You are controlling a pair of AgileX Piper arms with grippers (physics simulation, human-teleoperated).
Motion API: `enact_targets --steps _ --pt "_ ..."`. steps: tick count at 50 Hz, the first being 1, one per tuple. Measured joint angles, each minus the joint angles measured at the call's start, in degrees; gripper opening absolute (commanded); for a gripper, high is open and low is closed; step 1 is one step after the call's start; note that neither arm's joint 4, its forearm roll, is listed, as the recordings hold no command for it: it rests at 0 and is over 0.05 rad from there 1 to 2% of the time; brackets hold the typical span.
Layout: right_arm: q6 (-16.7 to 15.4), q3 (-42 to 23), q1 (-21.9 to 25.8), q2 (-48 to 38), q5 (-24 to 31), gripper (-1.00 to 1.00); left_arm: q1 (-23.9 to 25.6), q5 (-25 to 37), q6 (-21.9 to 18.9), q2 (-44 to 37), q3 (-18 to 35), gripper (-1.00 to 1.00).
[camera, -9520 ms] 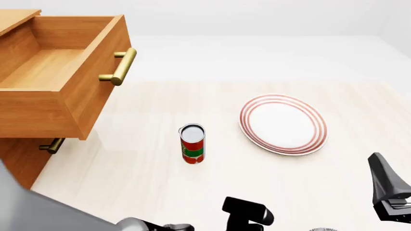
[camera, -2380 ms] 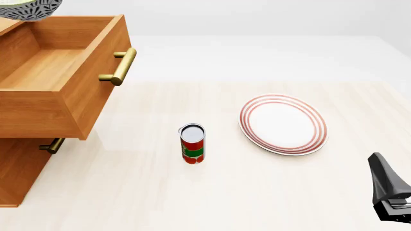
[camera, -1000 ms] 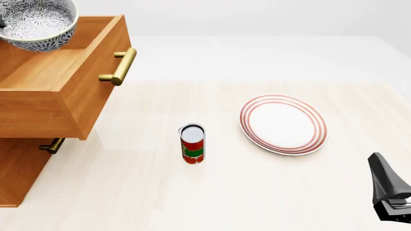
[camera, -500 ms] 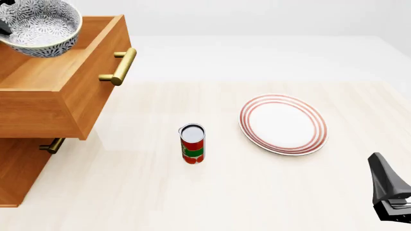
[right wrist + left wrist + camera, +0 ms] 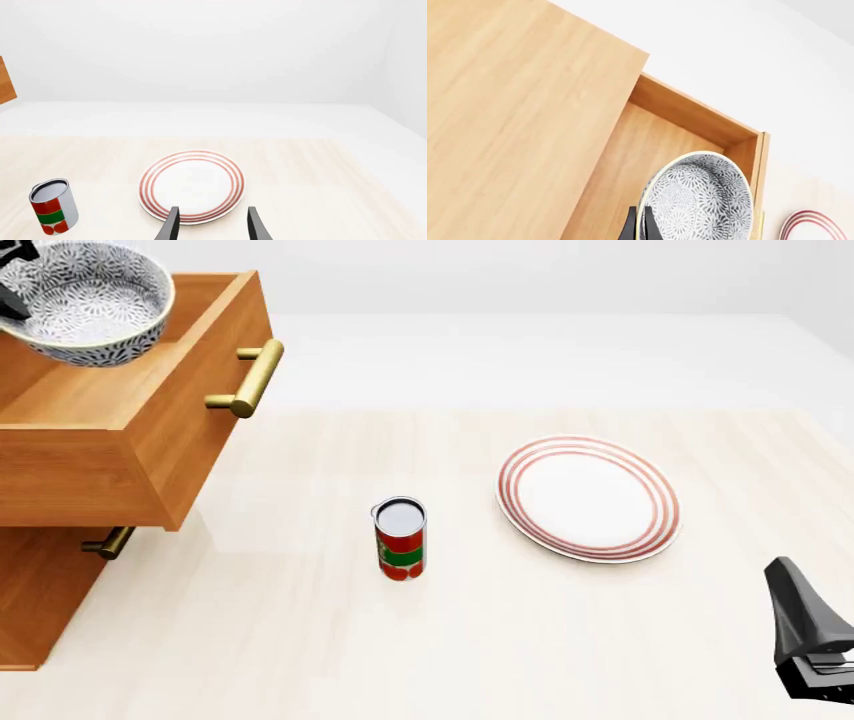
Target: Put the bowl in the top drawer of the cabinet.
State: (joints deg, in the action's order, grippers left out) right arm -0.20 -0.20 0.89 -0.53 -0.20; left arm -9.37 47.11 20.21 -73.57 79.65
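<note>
The bowl [image 5: 88,298], white with a dense dark grey leafy pattern, hangs tilted over the back of the pulled-out top drawer [image 5: 200,415] of the cabinet [image 5: 40,575]. In the left wrist view my left gripper [image 5: 639,228] is shut on the rim of the bowl [image 5: 700,200], above the floor of the drawer [image 5: 640,145]. In the front view only a dark sliver of that gripper shows, at the left edge. My right gripper [image 5: 213,226] stands open and empty near the table's front right corner [image 5: 809,640].
A white plate with red rings [image 5: 589,498] lies right of centre. A red and green can [image 5: 399,538] stands upright mid-table. The drawer's brass handle [image 5: 248,378] juts toward the table; the lower drawer's handle [image 5: 107,541] sits beneath it.
The bowl has come down from the view's top left edge and shifted right over the open drawer, barely moving in the last half second. The right arm has stayed still.
</note>
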Motion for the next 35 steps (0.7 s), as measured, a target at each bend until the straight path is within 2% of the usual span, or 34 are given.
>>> enact_targets --steps 35 --pt "0.0 0.0 0.0 0.0 0.0 1.0 -0.46 -2.12 -0.53 -1.35 -1.96 -1.0"
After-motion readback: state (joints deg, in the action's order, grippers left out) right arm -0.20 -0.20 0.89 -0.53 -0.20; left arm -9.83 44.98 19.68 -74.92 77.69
